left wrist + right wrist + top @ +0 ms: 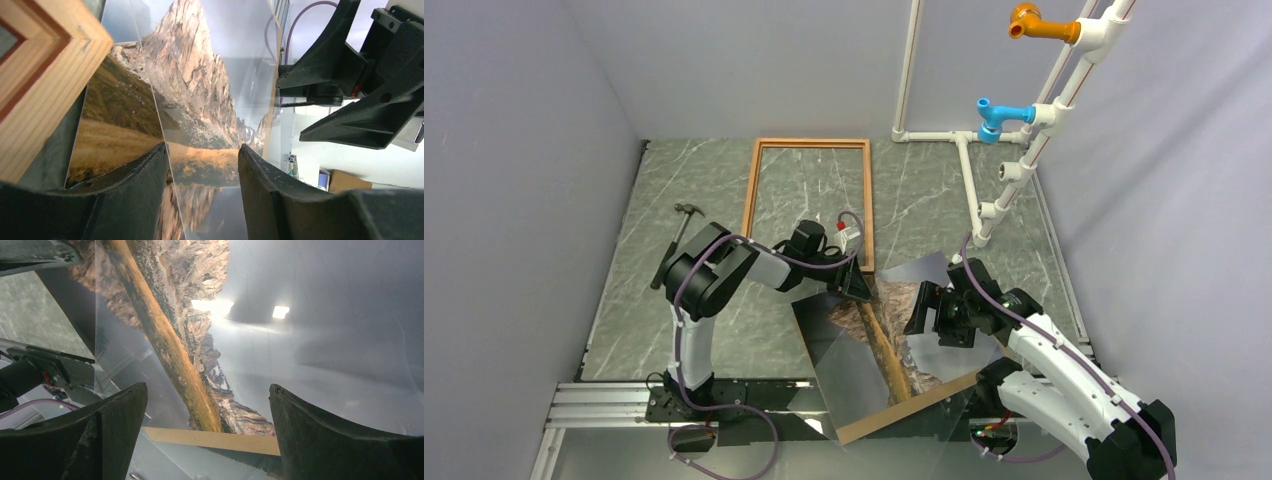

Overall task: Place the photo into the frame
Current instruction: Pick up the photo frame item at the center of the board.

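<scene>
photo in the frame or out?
Out. The photo lies face up near the arms, beside the frame, whose opening shows only the table.

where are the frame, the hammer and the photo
frame [814, 143], top view, its far rail
hammer [688, 210], top view, its head
photo [195, 85], left wrist view, the rocky peak

The left wrist view crops the frame [40, 85] to one corner.

photo [887, 346] just before frame [810, 144], hammer [678, 233] left of frame
</scene>
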`<state>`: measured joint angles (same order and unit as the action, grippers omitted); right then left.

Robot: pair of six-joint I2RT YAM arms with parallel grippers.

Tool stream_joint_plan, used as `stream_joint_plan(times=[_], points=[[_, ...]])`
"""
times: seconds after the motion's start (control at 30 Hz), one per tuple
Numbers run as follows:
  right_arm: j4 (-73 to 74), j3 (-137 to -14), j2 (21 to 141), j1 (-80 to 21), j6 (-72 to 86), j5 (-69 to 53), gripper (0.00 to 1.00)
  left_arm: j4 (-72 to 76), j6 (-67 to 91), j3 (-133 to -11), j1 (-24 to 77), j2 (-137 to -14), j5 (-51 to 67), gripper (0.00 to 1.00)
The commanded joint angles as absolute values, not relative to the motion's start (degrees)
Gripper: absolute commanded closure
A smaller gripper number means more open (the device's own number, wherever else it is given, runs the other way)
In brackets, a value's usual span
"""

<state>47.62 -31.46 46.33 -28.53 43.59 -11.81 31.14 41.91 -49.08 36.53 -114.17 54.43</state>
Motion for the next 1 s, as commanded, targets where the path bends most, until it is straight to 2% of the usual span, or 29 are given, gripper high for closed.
stream_joint_plan(times=[0.0, 0.27, 0.4, 0.73, 0.97], points=[[47.9, -34.4, 46.1, -28.3, 42.8, -10.6, 0.07, 31.5, 41.7, -51.2, 38.6, -116.1, 57.3, 0.43], [48.0, -34.8, 46.1, -28.4, 42.5, -10.0, 0.07, 29.7, 41.0, -52.8, 41.0, -116.6, 59.9, 0.49], [48.4, -35.5, 46.5, -28.4, 42.2, -9.7, 0.07, 28.7, 40.8, -53.0, 41.3, -115.9, 59.3, 0.69], [49.6, -37.5, 46.5, -28.4, 41.2, -9.5, 0.07, 21.2, 37.3, -51.0, 38.3, -105.3, 52.7, 0.98], [49.1, -38.6, 47.0, -28.3, 40.0, -10.5, 0.07, 25.2, 39.3, -41.3, 30.0, -94.8, 49.1, 1.0]])
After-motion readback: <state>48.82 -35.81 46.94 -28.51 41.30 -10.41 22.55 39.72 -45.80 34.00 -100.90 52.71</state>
